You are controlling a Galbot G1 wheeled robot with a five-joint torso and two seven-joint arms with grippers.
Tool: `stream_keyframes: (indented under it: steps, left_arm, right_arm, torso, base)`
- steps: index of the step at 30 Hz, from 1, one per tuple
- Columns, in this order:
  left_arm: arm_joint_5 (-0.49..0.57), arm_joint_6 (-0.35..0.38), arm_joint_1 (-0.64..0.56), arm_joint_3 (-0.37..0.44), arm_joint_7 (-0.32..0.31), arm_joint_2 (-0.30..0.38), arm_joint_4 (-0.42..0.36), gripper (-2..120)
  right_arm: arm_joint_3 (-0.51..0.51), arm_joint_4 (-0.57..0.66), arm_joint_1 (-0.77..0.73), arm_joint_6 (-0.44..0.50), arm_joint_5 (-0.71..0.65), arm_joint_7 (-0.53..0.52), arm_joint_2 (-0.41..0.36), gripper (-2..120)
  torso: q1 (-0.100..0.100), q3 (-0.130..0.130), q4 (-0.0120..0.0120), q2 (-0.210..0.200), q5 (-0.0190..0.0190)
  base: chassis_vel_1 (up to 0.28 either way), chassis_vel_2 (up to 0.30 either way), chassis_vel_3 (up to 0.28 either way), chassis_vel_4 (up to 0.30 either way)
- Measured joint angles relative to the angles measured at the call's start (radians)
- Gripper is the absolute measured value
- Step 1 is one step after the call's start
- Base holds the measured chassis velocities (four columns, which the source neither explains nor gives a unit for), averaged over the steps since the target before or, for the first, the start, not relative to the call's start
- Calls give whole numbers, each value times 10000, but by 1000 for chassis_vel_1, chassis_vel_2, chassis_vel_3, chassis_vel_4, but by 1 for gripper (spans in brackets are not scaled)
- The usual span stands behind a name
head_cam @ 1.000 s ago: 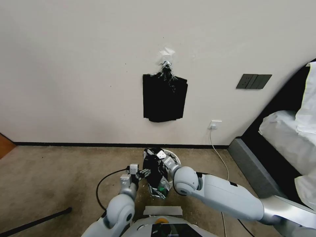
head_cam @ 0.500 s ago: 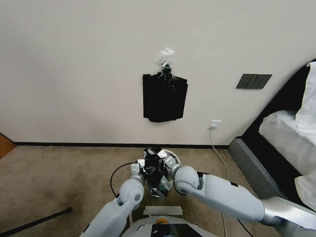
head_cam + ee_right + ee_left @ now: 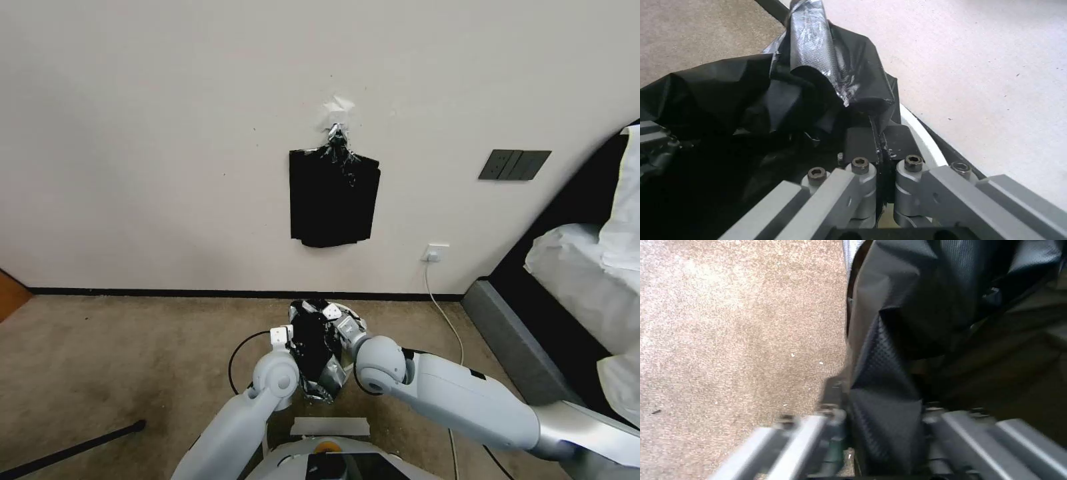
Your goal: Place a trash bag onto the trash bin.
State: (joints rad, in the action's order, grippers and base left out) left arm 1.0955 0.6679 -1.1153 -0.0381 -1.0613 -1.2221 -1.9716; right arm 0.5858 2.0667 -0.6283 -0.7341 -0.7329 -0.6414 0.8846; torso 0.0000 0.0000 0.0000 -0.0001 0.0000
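Both arms crowd the small round cream-white plastic bin (image 3: 353,313) on the carpet, with the crinkled glossy black plastic bag (image 3: 313,347) bunched between them and covering its mouth. The white wall (image 3: 167,133) stands close behind the bin. Bare brown carpet (image 3: 120,353) lies open to the left; a grey bed frame (image 3: 507,340) closes the right, with a white cable (image 3: 443,313) trailing between.

Trash bag (image 3: 818,76): thin black plastic, crinkled, glossy on folds, fine embossed weave texture. Trash bin (image 3: 925,140): smooth cream-white plastic rim. Right gripper (image 3: 878,146): matt grey metal links, dark hex bolts, black pads. Carpet (image 3: 729,323): rough, speckled beige pile. Wall (image 3: 167,133): matt off-white paint.
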Motion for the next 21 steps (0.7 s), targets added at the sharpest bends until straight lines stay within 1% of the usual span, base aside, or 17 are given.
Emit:
stream_keyframes:
  steps: [1,4,6,11,14,15,16,17,18,19,20,21]
  left_arm:
    - [10,-83,-21,15,3,22,-6,5]
    - [219,-173,-43,95,-59,20,-14,1]
    - [393,-237,-59,214,-175,-90,4,1]
    - [455,-335,-60,294,-228,-180,25,1]
    - [195,-582,-123,311,72,-67,-26,1]
    - [-210,-825,-241,351,571,69,-97,1]
    - [-210,-825,-241,351,571,69,-97,1]
    - [-529,-989,-324,382,995,155,-142,1]
    - [-997,-1205,-433,410,1633,285,-215,1]
    - [-1587,-1643,-591,431,2506,458,-347,1]
    - [-1587,-1643,-591,431,2506,458,-347,1]
    - [-2030,-2053,-701,450,3160,586,-446,1]
  right_arm:
    - [-22,8,-35,0,17,0,5,0]
    - [-46,24,-89,2,85,1,2,0]
    - [-84,24,-131,3,146,5,0,0]
    - [-186,58,-212,5,170,11,-32,0]
    - [-412,182,-360,22,170,24,-65,0]
    - [-686,258,-492,158,173,54,-64,0]
    - [-686,258,-492,158,173,54,-64,0]
    - [-824,276,-542,266,198,86,-64,0]
    - [-970,278,-581,397,260,133,-69,0]
    - [-1167,265,-585,656,424,255,-132,0]
    - [-1167,265,-585,656,424,255,-132,0]
    - [-1284,226,-548,863,590,377,-199,0]
  torso:
    - [0,0,0,0,0]
    - [-1,-1,0,0,0]
    - [0,-1,1,0,-1]
    - [0,-1,0,0,0]
    - [0,-1,-1,1,0]
    - [0,-1,1,0,1]
    - [0,-1,1,0,1]
    - [0,0,1,0,1]
    - [0,0,2,0,2]
    - [0,-1,3,0,2]
    - [0,-1,3,0,2]
    - [0,0,1,1,-1]
  base:
    - [0,0,0,0]
    - [0,0,0,0]
    - [0,0,0,0]
    - [0,0,0,0]
    - [0,0,0,0]
    - [0,0,0,0]
    - [0,0,0,0]
    - [0,0,0,0]
    - [0,0,0,0]
    - [0,0,0,0]
    - [0,0,0,0]
    - [0,0,0,0]
